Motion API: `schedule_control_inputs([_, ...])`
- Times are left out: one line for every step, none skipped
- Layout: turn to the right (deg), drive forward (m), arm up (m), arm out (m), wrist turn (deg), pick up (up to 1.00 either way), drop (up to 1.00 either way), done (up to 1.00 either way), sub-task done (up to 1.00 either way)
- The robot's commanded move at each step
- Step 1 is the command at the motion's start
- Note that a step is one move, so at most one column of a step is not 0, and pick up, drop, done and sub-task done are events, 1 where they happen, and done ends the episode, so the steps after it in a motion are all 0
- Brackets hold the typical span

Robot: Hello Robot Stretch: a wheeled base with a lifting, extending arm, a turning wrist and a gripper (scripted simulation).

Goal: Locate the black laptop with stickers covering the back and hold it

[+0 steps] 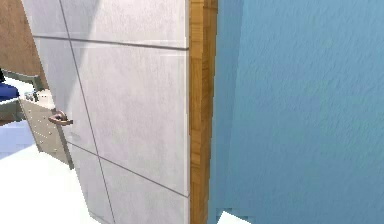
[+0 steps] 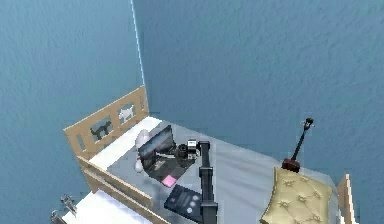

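The laptop [image 2: 155, 152] sits on the bed [image 2: 240, 165], toward the end opposite the pillow [image 2: 300, 198], jaws near it. Their state, and whether they hold anything, cannot be told. Best take one edge squarely and lift slowly.

A bed [image 2: 105, 130] with a wooden frame and grey sheet spreads around the tool [image 2: 185, 152]. Well right of the tool, a gold tufted pillow [image 2: 298, 197] lies on it, with a thin dark stand [image 2: 300, 150] just beyond. Blue walls [image 2: 250, 60] rise behind. The forward view shows a white panelled door [image 1: 130, 100] with a handle [image 1: 60, 118].
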Motion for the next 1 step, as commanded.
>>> schedule_control_inputs([0.0,0.0,-0.3,0.0,0.0,0.0,0.0,0.0,0.0])
